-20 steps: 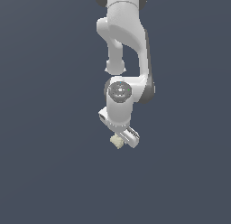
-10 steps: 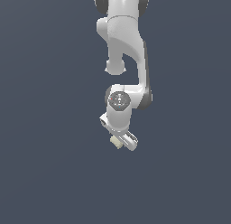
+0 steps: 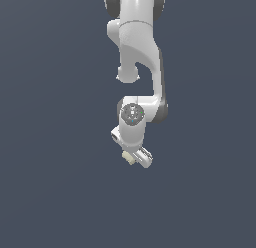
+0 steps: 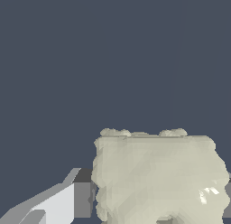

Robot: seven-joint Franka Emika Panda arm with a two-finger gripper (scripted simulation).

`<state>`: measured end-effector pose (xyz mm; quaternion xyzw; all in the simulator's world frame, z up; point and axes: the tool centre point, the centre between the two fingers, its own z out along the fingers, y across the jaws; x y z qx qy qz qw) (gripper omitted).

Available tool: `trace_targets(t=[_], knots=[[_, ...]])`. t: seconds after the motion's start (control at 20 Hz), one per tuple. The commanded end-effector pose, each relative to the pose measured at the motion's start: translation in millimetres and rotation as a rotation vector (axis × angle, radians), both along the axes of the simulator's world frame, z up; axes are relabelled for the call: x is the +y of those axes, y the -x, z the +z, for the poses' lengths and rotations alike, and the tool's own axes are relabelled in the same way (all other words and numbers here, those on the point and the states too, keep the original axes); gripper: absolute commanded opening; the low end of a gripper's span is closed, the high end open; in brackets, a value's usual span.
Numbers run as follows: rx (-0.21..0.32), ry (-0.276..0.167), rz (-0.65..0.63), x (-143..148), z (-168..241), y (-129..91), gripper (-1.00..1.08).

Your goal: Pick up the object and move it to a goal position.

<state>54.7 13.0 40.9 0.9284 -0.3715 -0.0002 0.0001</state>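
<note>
Surroundings: a plain dark blue-grey backdrop fills both views; nothing else shows beside the arm [image 3: 137,52] and the object [image 3: 129,158].
Obstructions: none visible near the gripper [image 3: 136,158] in either view; the arm's own white links hang from the top of the exterior view, above the hand.
Arm: white, reaching down the middle of the exterior view, with the wrist joint facing the camera and the hand tilted below it.
Gripper: at the arm's low end, slanting down toward the exterior view's right.
Fingers: closed against the object; in the wrist view one grey-white finger [image 4: 58,203] touches the object's side, and a grey sliver at the opposite side looks like the other finger, mostly hidden.
Object: a small pale cream lump, mottled and roughly cubic, held at the fingertips; in the exterior view it sticks out on that view's left of the hand.
Object close up: in the wrist view the chunk [image 4: 158,178] fills much of the frame, its bumpy top edge clear against the backdrop.
Contact below: no surface visible under the object.
Open room: uniform empty backdrop on all sides of the hand in the exterior view.
</note>
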Motion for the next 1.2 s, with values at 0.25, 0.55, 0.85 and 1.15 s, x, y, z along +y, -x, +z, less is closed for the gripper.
trace_targets(t=[0.25,0.55,0.85,1.15], knots=[[0.0,0.0,0.0,0,0,0,-1.0],[0.0,0.0,0.0,5,7,4,-1.0],[0.0,0.0,0.0,19,29,15,-1.0],[0.0,-0.001,0.0,43,67,34,-1.0]])
